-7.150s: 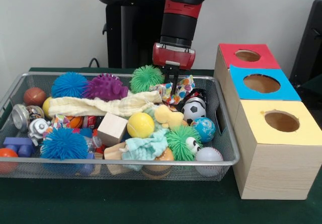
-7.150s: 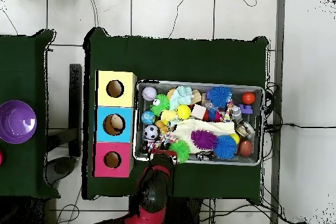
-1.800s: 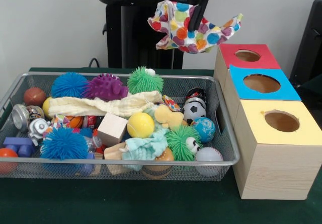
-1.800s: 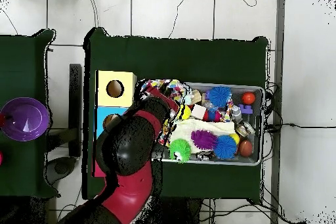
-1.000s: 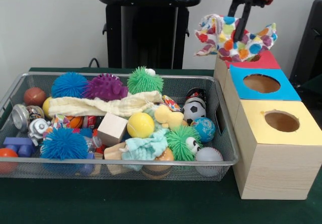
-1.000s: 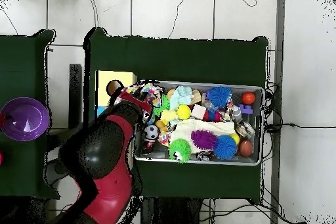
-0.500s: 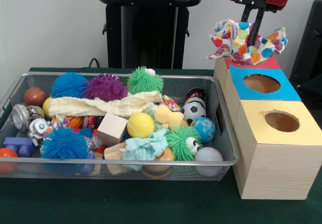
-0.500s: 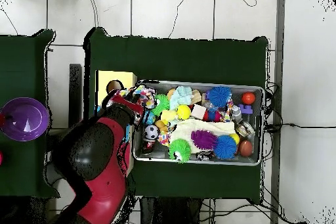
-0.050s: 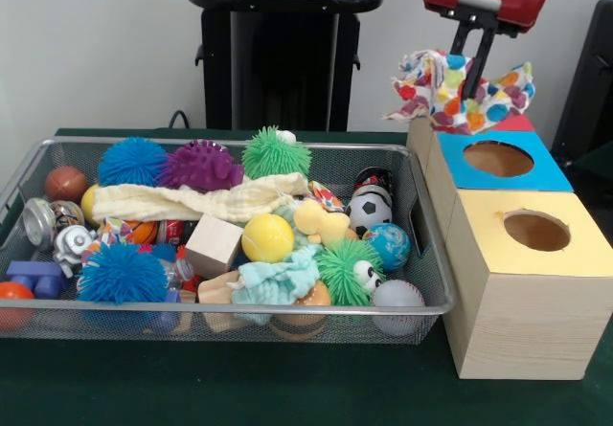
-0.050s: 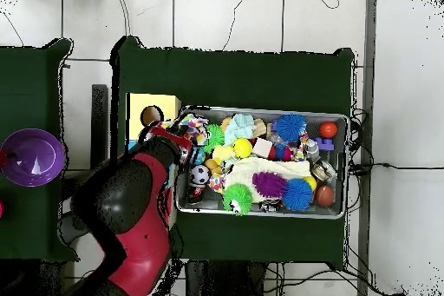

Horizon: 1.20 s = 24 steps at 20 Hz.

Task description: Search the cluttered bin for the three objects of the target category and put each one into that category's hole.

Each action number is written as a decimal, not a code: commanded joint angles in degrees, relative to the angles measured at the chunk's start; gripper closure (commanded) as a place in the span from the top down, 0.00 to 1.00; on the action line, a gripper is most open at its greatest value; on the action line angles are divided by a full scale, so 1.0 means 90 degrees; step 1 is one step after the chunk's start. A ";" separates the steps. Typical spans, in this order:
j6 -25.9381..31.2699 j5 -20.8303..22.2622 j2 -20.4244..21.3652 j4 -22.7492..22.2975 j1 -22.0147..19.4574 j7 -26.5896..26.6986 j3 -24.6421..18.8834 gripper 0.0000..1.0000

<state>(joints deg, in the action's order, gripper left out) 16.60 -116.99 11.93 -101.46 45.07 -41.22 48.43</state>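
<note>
My gripper (image 9: pixel 469 85) is shut on a white cloth with coloured dots (image 9: pixel 450 99), which hangs in the air above the red-topped box (image 9: pixel 517 122) and hides its hole. The blue-topped box (image 9: pixel 541 168) and the yellow-topped box (image 9: pixel 575 254) stand in front of it, each with an uncovered round hole. In the overhead view the dotted cloth (image 10: pixel 192 127) shows at the arm's tip beside the yellow box (image 10: pixel 165 101); the arm covers the other two boxes. A cream cloth (image 9: pixel 192 201) and a mint cloth (image 9: pixel 278 282) lie in the wire bin (image 9: pixel 287 308).
The bin (image 10: pixel 340 119) is packed with spiky balls, a yellow ball (image 9: pixel 267 237), a soccer ball (image 9: pixel 369 211), a wooden cube (image 9: pixel 214 244) and other toys. A purple bowl (image 10: pixel 24 159) sits on a side table. A black stand (image 9: pixel 278 53) rises behind the bin.
The gripper lifted the dotted cloth out of the bin's back corner and carried it right, over the boxes. In the last half second the cloth shifted slightly left and sagged lower.
</note>
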 commanded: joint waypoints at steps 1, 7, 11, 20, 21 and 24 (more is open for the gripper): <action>0.0730 0.0957 0.0041 0.0392 -0.0453 0.0111 -0.1513 0.00; 0.0640 0.1361 0.0104 0.0447 -0.0590 -0.0111 -0.1881 0.00; 0.0434 0.1340 0.0090 0.0503 -0.0598 -0.0168 -0.2084 0.00; 0.0140 0.1547 0.0165 0.0507 -0.0605 -0.0452 -0.2237 0.00; 0.0135 0.1511 0.0167 0.0504 -0.0605 -0.0425 -0.2250 0.00; 0.0097 0.1623 0.0220 0.0489 -0.0623 -0.0547 -0.2265 0.00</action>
<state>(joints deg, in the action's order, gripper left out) 16.57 -104.73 13.31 -100.68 41.29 -41.22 38.73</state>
